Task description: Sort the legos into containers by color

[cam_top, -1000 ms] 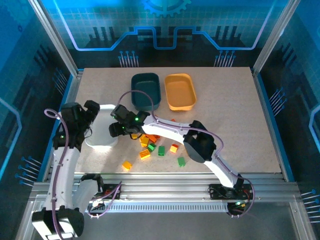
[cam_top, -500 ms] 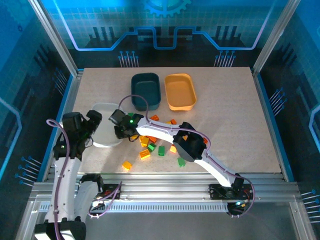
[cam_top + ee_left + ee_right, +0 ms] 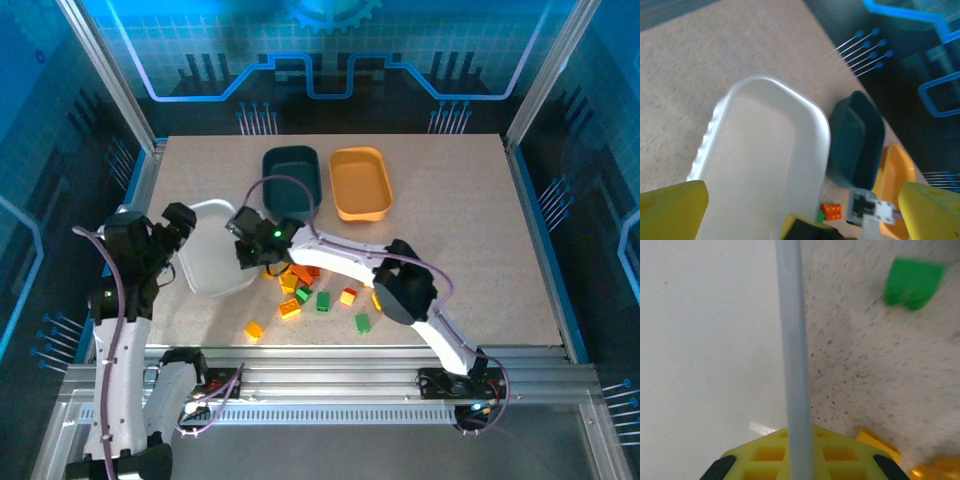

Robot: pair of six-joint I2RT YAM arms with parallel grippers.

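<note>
The right gripper is clamped on the right rim of the white tray, which lies askew at the left of the table. The left gripper hangs at the tray's left edge, fingers spread wide. The legos lie scattered just right of that tray, with the teal tray and orange tray side by side behind them.

Loose legos mid-table, right tool at white tray rim, teal tray and orange tray behind.
</note>
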